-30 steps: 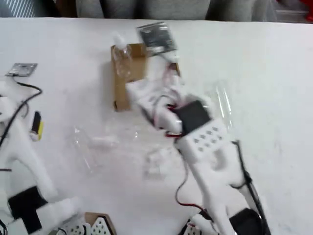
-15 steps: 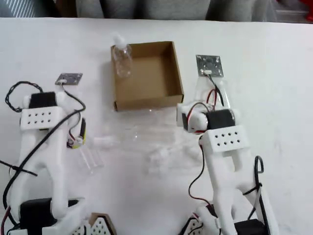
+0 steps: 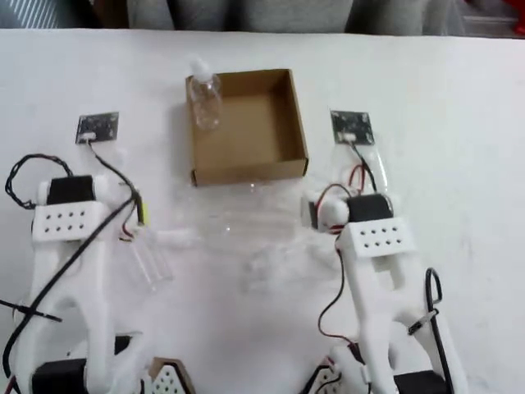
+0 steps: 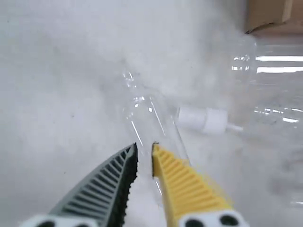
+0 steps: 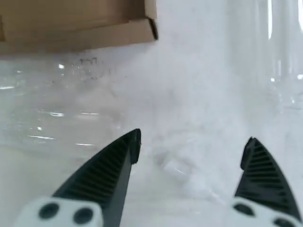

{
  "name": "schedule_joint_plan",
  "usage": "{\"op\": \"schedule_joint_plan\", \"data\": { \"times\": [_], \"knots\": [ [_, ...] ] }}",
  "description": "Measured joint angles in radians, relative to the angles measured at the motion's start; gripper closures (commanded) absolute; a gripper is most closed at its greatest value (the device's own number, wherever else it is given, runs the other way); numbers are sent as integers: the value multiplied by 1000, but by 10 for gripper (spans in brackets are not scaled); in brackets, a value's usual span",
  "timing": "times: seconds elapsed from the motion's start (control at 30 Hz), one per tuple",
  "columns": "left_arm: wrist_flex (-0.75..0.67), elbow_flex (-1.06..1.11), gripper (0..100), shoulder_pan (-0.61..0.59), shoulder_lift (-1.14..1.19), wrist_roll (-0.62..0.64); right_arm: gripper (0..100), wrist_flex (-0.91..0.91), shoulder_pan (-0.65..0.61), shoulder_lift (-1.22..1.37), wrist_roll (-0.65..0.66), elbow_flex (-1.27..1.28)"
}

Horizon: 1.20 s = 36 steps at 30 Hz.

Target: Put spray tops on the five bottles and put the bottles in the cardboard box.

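The cardboard box (image 3: 246, 123) stands open at the middle back, its corner also in the right wrist view (image 5: 94, 28). One clear bottle with a white spray top (image 3: 203, 97) stands upright at the box's left wall. Several uncapped clear bottles lie on the table in front of the box, one (image 3: 152, 261) (image 4: 151, 118) just ahead of my left gripper (image 4: 144, 156) (image 3: 139, 215), which is shut with nothing in it. A white spray top (image 4: 206, 120) (image 3: 176, 238) lies beside that bottle. My right gripper (image 5: 191, 151) is open low over the table near the box's front right corner.
More spray tops (image 3: 267, 264) lie loose in front of the box between the arms. A clear bottle (image 3: 362, 164) (image 5: 279, 47) lies beside the right arm (image 3: 373, 242). The table's far half around the box is bare white surface.
The right arm pulled back from over the box to the table by its front right corner. The left arm swung right from the left edge towards the lying bottle.
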Motion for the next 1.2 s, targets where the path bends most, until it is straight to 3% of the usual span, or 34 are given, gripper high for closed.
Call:
{"op": "schedule_joint_plan", "data": {
  "times": [0.1, 0.3, 0.43, 0.63, 0.83, 1.03, 1.2],
  "knots": [
    [-3, 12, 847, 0, -6, 5, 698, 6, 81, -20, 34, 43],
    [-3, 14, 859, -12, -8, 5, 698, 81, 381, -69, 51, 66],
    [-3, 14, 857, -51, -8, 5, 698, 25, 482, -80, 98, 184],
    [12, 14, 857, -54, -8, 5, 698, -58, 499, -81, 238, 319],
    [12, 14, 852, -54, -8, 43, 698, -100, 499, -81, 261, 351],
    [12, 14, 725, -55, -8, 100, 698, -206, 473, -81, 301, 427],
    [44, 14, 718, -58, -8, 153, 698, -216, 433, -83, 327, 428]
  ]
}}
